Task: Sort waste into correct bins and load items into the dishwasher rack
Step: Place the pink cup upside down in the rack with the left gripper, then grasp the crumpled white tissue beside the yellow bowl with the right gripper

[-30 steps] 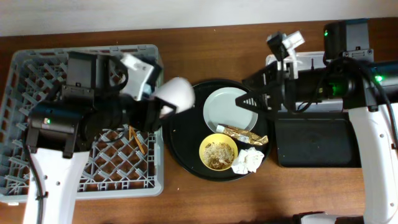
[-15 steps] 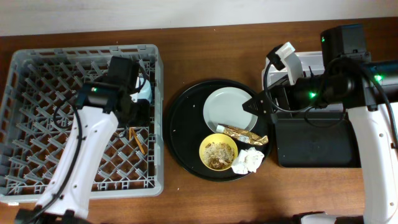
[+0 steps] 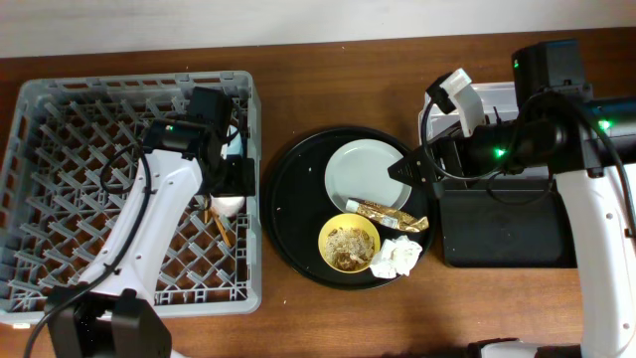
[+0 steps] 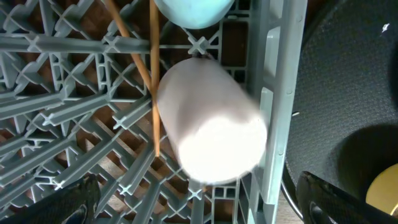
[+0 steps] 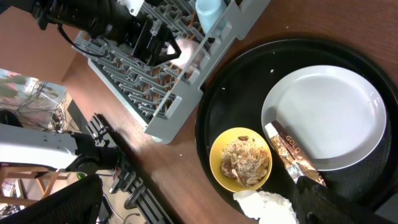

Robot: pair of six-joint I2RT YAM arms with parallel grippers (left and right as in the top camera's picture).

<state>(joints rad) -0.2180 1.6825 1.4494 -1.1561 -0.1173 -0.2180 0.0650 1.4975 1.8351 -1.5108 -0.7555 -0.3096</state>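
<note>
At the left, the rack (image 3: 60, 199) holds three things along its right wall: the blue cup (image 4: 193, 11), the chopsticks (image 4: 151, 74) and the pink cup (image 4: 211, 121). The pink cup stands upside down against that wall, with one chopstick at its edge. Our left gripper (image 4: 199, 190) hangs straight over it, fingers wide apart and touching nothing.

In the middle, the round tray (image 3: 288, 224) carries the rest. The plate (image 3: 363, 169) is bare. The wrapper (image 3: 390, 214) has one end on the plate's near rim, and its long axis slants from the plate toward the napkin (image 3: 397, 257). The bowl (image 3: 326, 239) holds the scraps (image 3: 348, 244), and the napkin touches its right side.

Our right gripper (image 3: 402, 171) hovers at the plate's right edge, fingers spread and holding nothing. The wrapper sits just beside it, toward the robot. We judge the right arm the nearer one for the waste, closing across the wrapper's narrow width. At the far right, the clear tub (image 3: 497, 94) is mostly hidden under that arm, so we cannot tell its contents. The black bin (image 3: 497, 234) shows nothing inside.
</note>
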